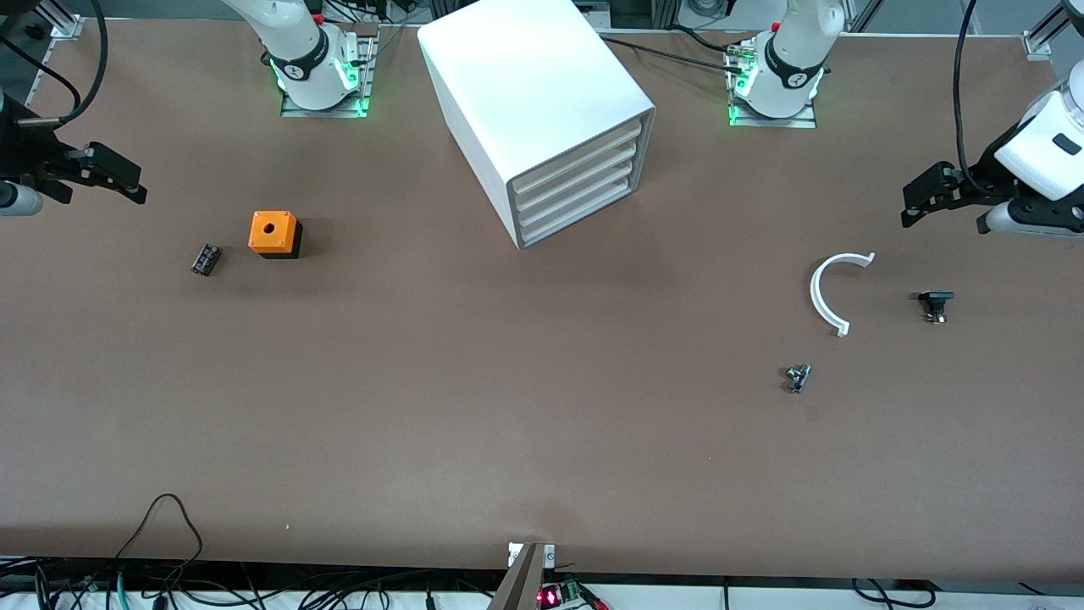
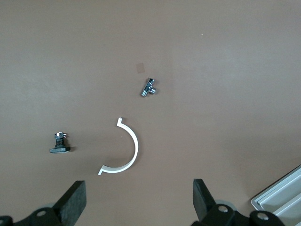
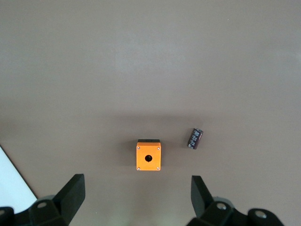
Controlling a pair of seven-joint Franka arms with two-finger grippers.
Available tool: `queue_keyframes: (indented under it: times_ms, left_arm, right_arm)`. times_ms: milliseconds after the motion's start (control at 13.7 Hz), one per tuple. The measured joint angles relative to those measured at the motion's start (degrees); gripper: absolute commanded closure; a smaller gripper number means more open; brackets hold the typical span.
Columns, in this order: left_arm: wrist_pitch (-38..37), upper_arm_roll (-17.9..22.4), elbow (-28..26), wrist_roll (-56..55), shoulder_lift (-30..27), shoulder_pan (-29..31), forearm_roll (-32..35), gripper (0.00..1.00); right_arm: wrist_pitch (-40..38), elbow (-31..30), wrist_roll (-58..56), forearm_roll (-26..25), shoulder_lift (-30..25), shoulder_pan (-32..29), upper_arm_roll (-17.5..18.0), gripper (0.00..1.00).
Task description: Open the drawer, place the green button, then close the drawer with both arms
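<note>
The drawer, lowest of four in the white cabinet, is pushed in flush with the three above it, so what it holds cannot be seen. The cabinet stands between the two arm bases, its front turned toward the front camera and the left arm's end of the table.

The left gripper hangs over that end of the table, well apart from the drawer, with its fingers spread wide and nothing between them. Below it lie a white C-shaped ring, a black-capped switch beside the ring and closer to the table's end, and a small metal fitting nearer to the front camera than both.

The right gripper hangs over the right arm's end of the table, also released and empty, even farther from the drawer. Under it sit an orange box with a hole in its top and a dark cylinder just beside the box, toward the table's end.
</note>
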Motion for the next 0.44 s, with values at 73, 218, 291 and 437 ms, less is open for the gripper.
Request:
queue_keyframes:
  times_ms: [73, 218, 291, 437]
  left_arm:
    - [-0.21, -0.04, 0.00, 0.00, 0.02, -0.02, 0.00, 0.00]
    - [-0.39, -0.06, 0.01, -0.08, 0.02, -0.05, 0.00, 0.00]
    - [-0.51, -0.07, 0.01, -0.15, 0.02, -0.05, 0.00, 0.00]
    - [-0.64, -0.07, 0.01, -0.23, 0.03, -0.05, 0.00, 0.00]
  right_arm:
    - [-0.03, 0.00, 0.00, 0.00, 0.04, 0.00, 0.00, 0.00]
    - [-0.03, 0.00, 0.00, 0.00, 0.11, 0.00, -0.01, 0.00]
    - [-0.03, 0.00, 0.00, 0.00, 0.13, 0.00, -0.01, 0.00]
    - [-0.04, 0.00, 0.00, 0.00, 0.15, 0.00, -0.01, 0.00]
